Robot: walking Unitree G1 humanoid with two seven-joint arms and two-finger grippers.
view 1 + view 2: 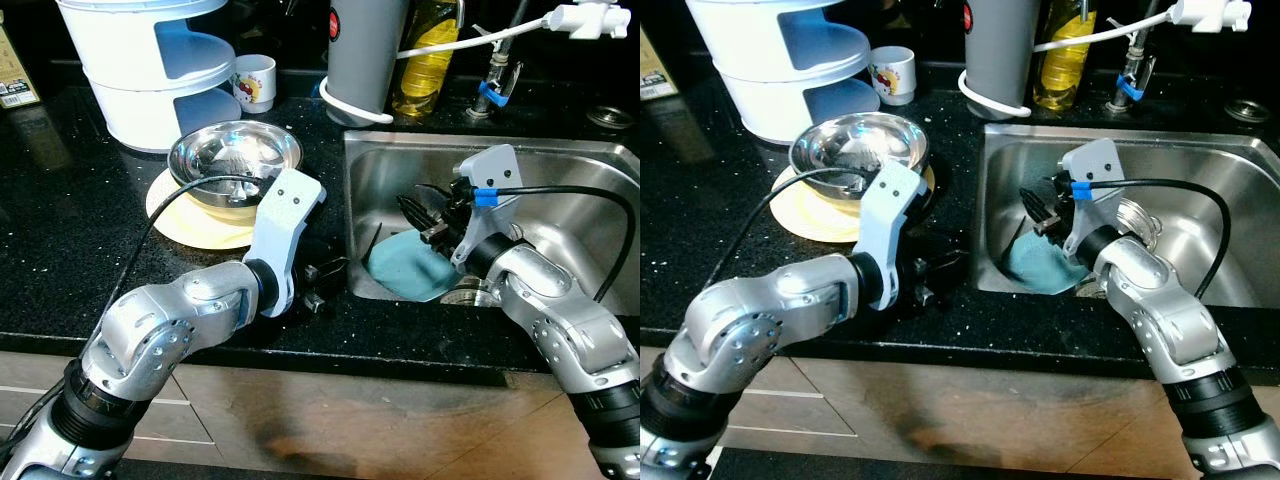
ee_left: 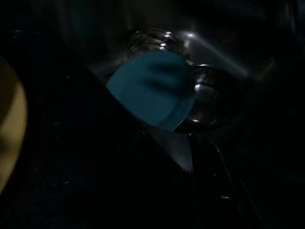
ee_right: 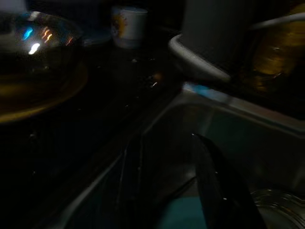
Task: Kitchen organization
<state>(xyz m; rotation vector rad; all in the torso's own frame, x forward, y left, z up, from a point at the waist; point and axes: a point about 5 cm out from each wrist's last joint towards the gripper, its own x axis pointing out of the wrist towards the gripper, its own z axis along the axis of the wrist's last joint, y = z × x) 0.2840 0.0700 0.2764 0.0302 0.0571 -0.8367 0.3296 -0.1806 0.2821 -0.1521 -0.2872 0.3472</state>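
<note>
Right claw (image 1: 425, 212) hangs inside the steel sink (image 1: 560, 160), over the near left part of the basin. In the right wrist view its two black fingers (image 3: 224, 191) stand parted with nothing between them. Just below lies a teal plate (image 1: 410, 265), tilted against the sink's left wall, with a glass piece (image 1: 1137, 222) just right of it.

Left claw (image 1: 318, 285) rests low on the black desk (image 1: 70, 210), near the sink's left rim, fingers pointed toward the basin. They are parted, dark against dark stone.

On the desk to the left: a steel bowl (image 1: 235, 160) sits on a yellow plate (image 1: 190, 225). Beyond, a white tiered rack (image 1: 150, 70) and a small printed cup (image 1: 256, 82). Far side: grey canister (image 1: 365, 50), yellow oil bottle (image 1: 428, 55), white faucet head (image 1: 590, 18).

Step in hand, as judged: reaching for the teal plate to clear the sink. Next move calls for lowering the right claw onto the plate's raised edge and closing; the tilt and the wet steel could let it slip.

Writing: the cup's print and a box label at the far left are too small to read.
</note>
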